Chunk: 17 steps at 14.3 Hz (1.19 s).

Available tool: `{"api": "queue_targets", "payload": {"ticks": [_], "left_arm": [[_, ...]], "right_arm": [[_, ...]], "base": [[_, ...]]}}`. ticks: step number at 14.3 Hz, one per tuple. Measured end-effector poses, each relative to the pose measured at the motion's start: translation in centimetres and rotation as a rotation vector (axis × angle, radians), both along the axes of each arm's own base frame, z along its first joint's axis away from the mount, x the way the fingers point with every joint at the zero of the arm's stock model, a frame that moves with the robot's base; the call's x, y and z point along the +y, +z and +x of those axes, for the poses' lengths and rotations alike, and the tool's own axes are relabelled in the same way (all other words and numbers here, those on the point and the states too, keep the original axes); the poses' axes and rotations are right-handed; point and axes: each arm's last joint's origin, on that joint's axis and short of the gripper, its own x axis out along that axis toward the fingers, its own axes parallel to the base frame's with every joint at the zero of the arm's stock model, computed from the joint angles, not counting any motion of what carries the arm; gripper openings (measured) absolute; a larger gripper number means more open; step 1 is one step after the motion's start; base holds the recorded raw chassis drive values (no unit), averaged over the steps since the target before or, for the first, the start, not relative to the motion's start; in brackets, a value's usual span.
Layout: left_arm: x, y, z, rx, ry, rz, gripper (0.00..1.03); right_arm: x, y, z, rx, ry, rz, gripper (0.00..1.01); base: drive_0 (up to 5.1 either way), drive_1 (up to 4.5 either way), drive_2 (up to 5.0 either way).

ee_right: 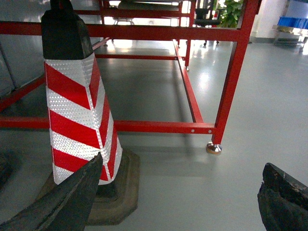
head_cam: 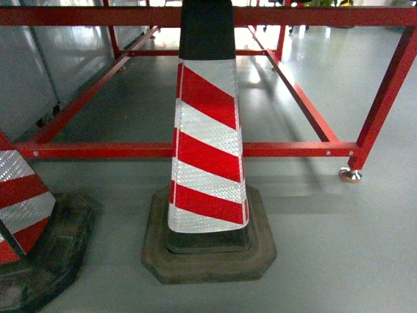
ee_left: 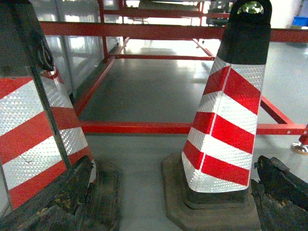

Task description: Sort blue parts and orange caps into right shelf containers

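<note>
Striped traffic cones point(head_cam: 207, 150) are seen nearest before a red frame point(head_cam: 195, 150); both claws point(ee_right: 178, 202) are spread empty, no parts found, so travel toward shelves is judged next.

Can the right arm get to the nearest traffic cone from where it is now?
Probably yes. In the right wrist view the cone stands just ahead and left of the open right gripper, with only bare grey floor between them. The red frame sits behind the cone, so it should not block the way.
</note>
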Motion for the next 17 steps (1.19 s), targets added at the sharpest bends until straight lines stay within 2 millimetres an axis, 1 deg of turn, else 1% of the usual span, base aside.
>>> {"api": "queue_targets", "payload": {"ticks": [17], "left_arm": [[0.00,-0.01,0.00,0.001,-0.001,0.011,0.98]], "right_arm": [[-0.01,-0.01,0.00,0.001,-0.003,0.010,0.98]], "base": [[0.0,0.00,0.0]]}}
